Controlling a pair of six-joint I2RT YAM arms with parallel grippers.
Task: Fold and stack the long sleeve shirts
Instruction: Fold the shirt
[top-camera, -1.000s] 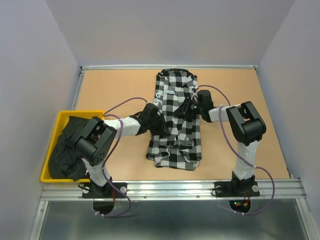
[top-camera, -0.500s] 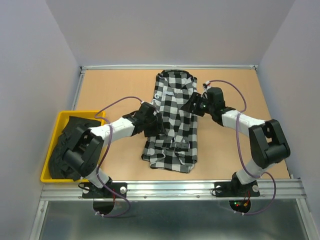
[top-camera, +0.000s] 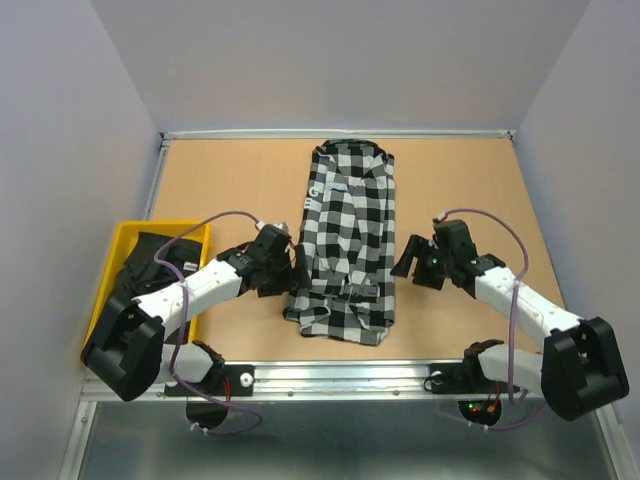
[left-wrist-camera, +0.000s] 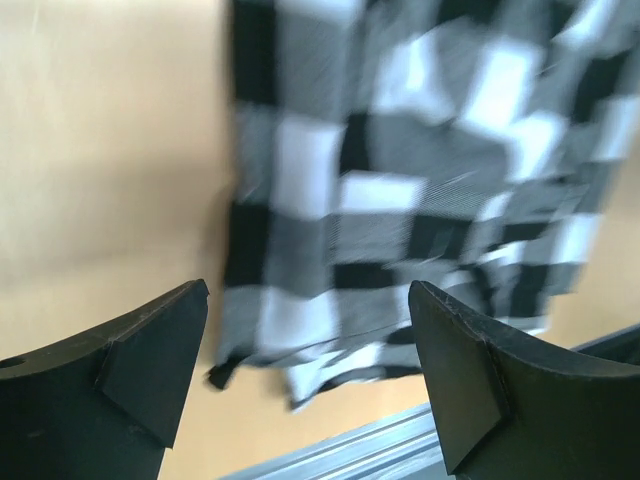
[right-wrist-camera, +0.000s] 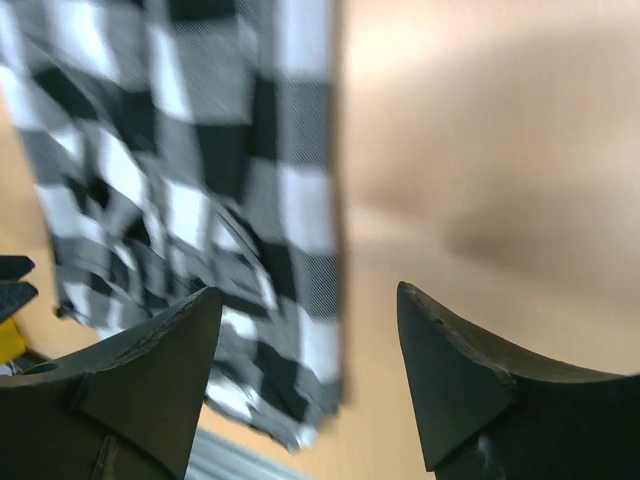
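While the top view shows the yellow bin (top-camera: 140, 225) holding the crumpled black shirt (top-camera: 135, 268), the wrist views show the left gripper (left-wrist-camera: 308, 288) and right gripper (right-wrist-camera: 310, 290) spread wide and empty. The check shirt (top-camera: 348, 245) lies folded into a long strip mid-surface (top-camera: 230, 180), between the two grippers.

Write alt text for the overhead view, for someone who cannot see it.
A black-and-white checked shirt lies folded into a long strip on a wooden table. The left gripper and right gripper flank it, both open and empty. A black shirt sits in a yellow bin at left.
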